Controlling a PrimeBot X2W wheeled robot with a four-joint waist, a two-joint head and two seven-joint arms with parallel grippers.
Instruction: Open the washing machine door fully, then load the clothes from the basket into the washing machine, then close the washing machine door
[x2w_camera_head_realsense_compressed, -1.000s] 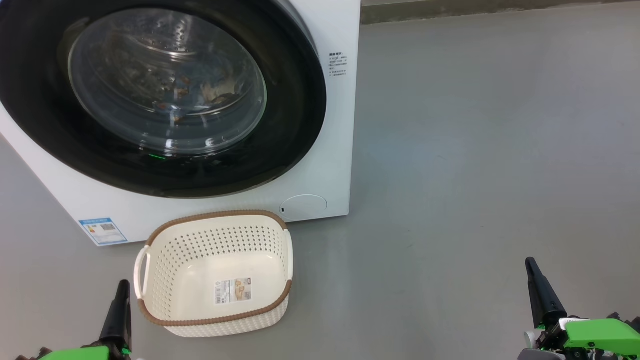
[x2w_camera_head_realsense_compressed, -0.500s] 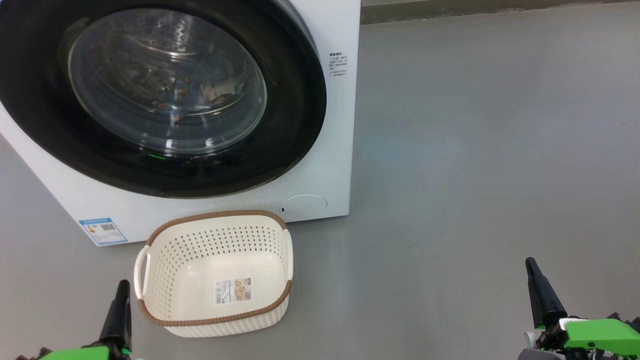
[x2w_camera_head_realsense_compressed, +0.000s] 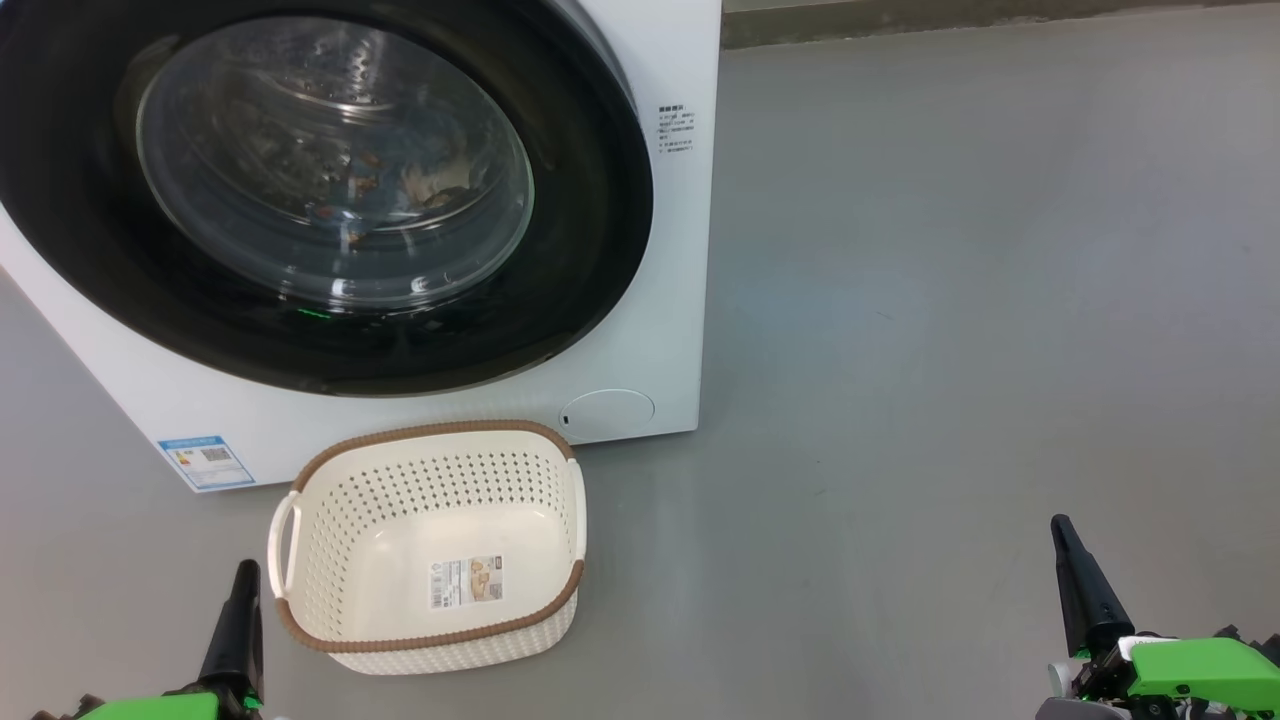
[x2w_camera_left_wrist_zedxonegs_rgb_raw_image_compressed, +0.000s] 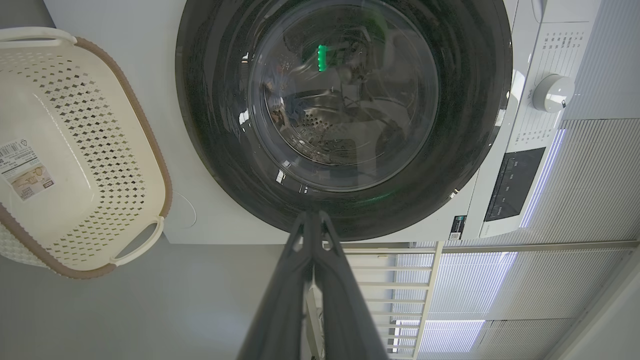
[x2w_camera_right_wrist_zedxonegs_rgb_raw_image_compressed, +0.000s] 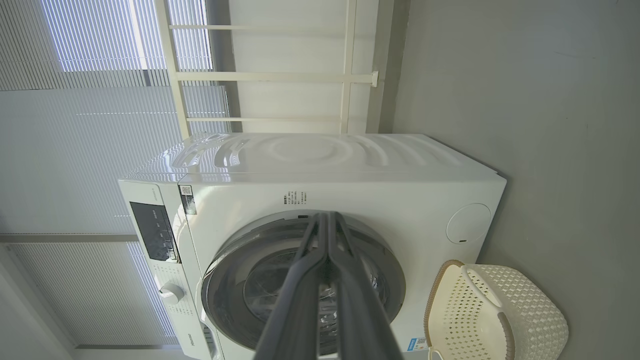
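The white washing machine (x2w_camera_head_realsense_compressed: 660, 330) stands at the upper left, its black-rimmed round door (x2w_camera_head_realsense_compressed: 590, 230) shut flat against the front. Through the glass I see the clothes (x2w_camera_head_realsense_compressed: 420, 185), pale fabric with orange marks, lying inside the drum. The cream basket (x2w_camera_head_realsense_compressed: 430, 545) sits on the floor just in front of the machine, holding nothing but its label sticker. My left gripper (x2w_camera_head_realsense_compressed: 245, 570) is shut at the lower left beside the basket's left handle. My right gripper (x2w_camera_head_realsense_compressed: 1060, 525) is shut at the lower right, far from both. The wrist views show the door (x2w_camera_left_wrist_zedxonegs_rgb_raw_image_compressed: 345, 115) (x2w_camera_right_wrist_zedxonegs_rgb_raw_image_compressed: 305, 285) and basket (x2w_camera_left_wrist_zedxonegs_rgb_raw_image_compressed: 75, 150) (x2w_camera_right_wrist_zedxonegs_rgb_raw_image_compressed: 495, 315) too.
Bare grey floor (x2w_camera_head_realsense_compressed: 950, 300) spreads to the right of the machine. A wall base (x2w_camera_head_realsense_compressed: 950, 20) runs along the top. The machine's control panel with a round knob (x2w_camera_left_wrist_zedxonegs_rgb_raw_image_compressed: 552, 92) and a white railing (x2w_camera_right_wrist_zedxonegs_rgb_raw_image_compressed: 280, 75) before window blinds appear in the wrist views.
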